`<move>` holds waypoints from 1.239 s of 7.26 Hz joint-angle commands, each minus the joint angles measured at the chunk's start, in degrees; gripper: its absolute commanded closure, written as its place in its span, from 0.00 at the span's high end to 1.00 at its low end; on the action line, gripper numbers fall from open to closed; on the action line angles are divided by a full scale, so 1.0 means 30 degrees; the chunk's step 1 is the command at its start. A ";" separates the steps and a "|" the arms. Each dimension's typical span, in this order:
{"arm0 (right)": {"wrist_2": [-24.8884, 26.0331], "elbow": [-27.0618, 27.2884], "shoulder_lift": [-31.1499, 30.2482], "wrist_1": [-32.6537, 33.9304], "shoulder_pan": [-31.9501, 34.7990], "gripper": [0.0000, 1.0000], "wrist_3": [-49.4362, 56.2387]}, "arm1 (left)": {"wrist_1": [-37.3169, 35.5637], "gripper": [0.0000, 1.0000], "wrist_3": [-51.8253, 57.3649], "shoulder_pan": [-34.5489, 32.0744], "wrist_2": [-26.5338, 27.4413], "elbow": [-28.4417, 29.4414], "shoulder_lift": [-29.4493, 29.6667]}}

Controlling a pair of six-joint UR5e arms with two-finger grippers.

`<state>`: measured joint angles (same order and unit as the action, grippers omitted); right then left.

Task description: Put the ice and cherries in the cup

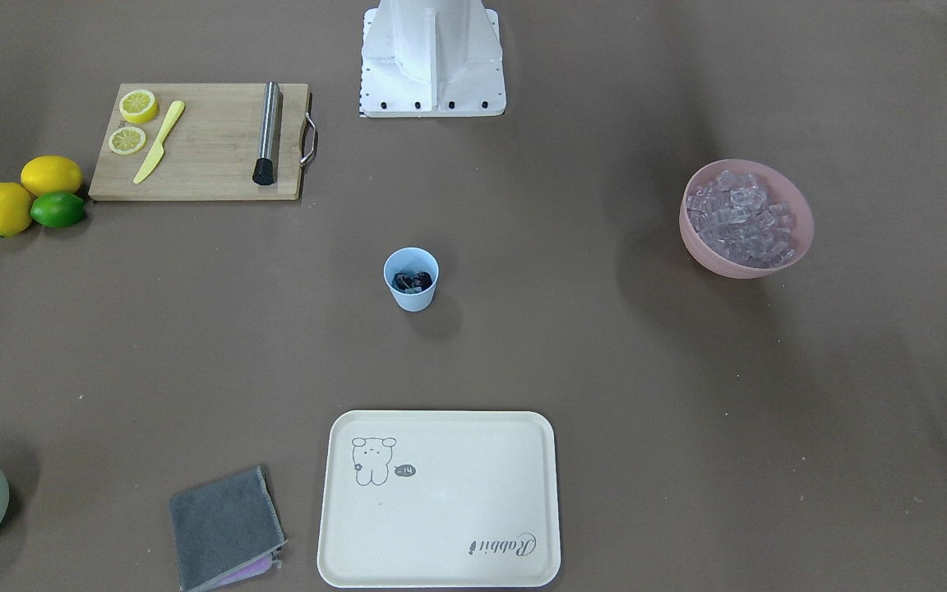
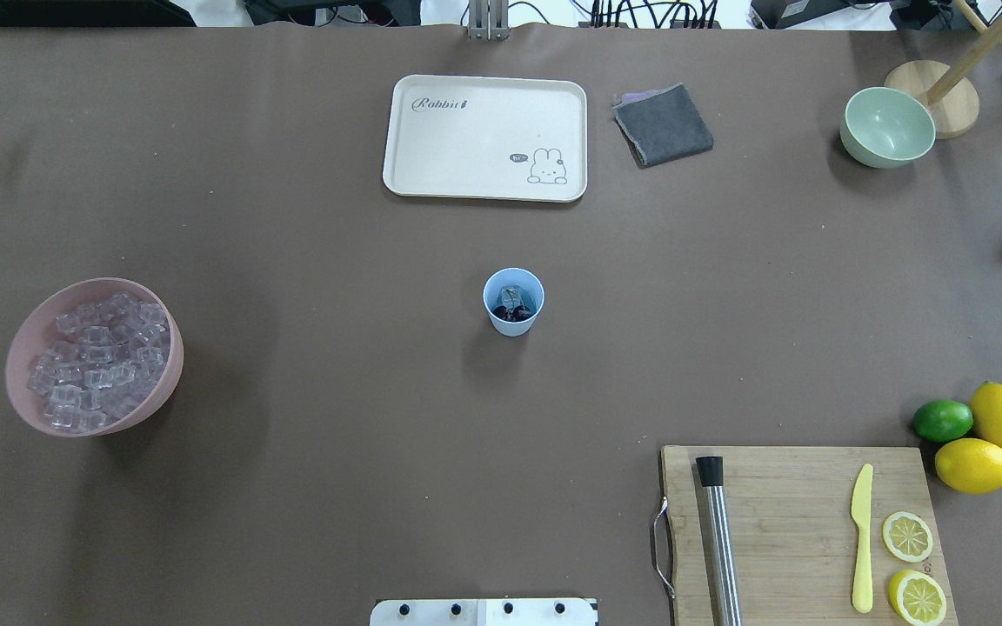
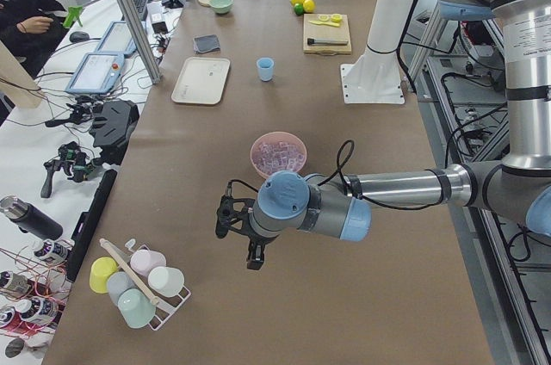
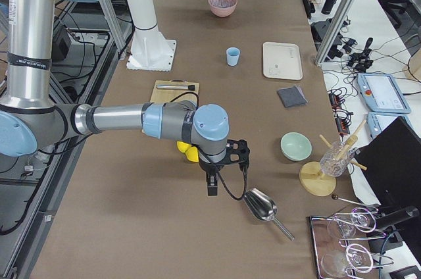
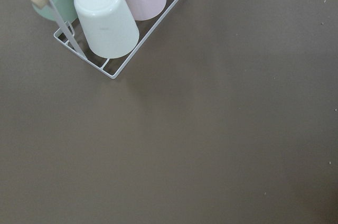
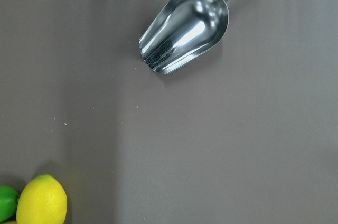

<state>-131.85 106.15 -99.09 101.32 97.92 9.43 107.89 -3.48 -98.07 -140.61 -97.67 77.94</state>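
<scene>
Mid-table: cup (image 2: 513,301) w/ cherries (image 2: 517,311) inside. At its 9 o'clock, ice (image 2: 101,361) heaped in pink bowl (image 2: 163,389); at 12, tray (image 2: 475,148) reading "Rabbit" + "hi". Jaws on left gripper (image 3: 239,236), right gripper (image 4: 214,183): spread.

Light is bright, even and soft, falling from above. The brown desk (image 2: 310,217) carries broad, faint dark patches rather than hard shadows. The cup (image 2: 513,301) and the pink bowl (image 2: 162,391) throw blurred, soft-edged shadows beside them. White glare streaks the metal scoop (image 6: 185,28) in the right wrist view. The fixed views are sharp; no motion blur shows.
</scene>
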 commanded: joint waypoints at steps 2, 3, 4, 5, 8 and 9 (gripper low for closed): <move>-0.0288 -0.0023 0.0275 -0.0169 -0.0500 1.00 -0.1882 | -0.0742 0.98 -0.0332 0.1392 0.1897 -0.0258 0.1315; -0.0259 -0.0023 0.0479 -0.0140 -0.0908 1.00 -0.2493 | -0.2489 0.98 -0.0422 0.1487 0.2131 -0.0286 0.2717; -0.0259 0.0006 0.0510 -0.0168 -0.1232 1.00 -0.3108 | -0.3057 0.98 -0.0423 0.1546 0.2916 -0.0373 0.3195; -0.0259 -0.0023 0.0511 -0.0169 -0.1438 1.00 -0.3143 | -0.3092 0.98 -0.0423 0.1953 0.3040 -0.0490 0.3316; -0.0230 -0.0257 0.0745 -0.0140 -0.1674 1.00 -0.3144 | -0.3092 0.98 -0.0482 0.2865 0.3857 -0.0404 0.3990; -0.0259 -0.0316 0.0716 -0.0168 -0.1732 1.00 -0.3115 | -0.3092 0.98 -0.0482 0.2981 0.3862 -0.0287 0.4107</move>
<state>-132.56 105.46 -96.92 100.85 92.95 0.03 98.63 -4.91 -89.63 -129.62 -98.83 89.71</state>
